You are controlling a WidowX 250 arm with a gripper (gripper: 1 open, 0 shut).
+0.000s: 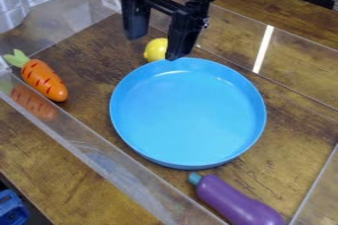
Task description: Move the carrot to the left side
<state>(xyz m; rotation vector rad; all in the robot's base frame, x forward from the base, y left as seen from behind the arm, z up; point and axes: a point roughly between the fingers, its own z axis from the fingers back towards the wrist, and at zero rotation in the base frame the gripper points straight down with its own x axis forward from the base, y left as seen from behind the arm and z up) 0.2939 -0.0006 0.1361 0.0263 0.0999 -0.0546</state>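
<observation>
The small orange toy carrot with dark grooves and a leafy green top (42,78) is lying on the brown wooden table (79,172) at nine to ten o'clock, well apart from the round blue plate (188,113). The black robot gripper (173,57) is hovering at twelve o'clock, its two fingers standing apart, so it is open. The small round yellow fruit (157,49) is sitting between them in this view, just beyond the plate's rim. The purple toy eggplant (236,201) is resting at five o'clock.

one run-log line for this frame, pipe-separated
carrot: picture left of plate | claw: open, above yellow fruit, not holding carrot
</observation>
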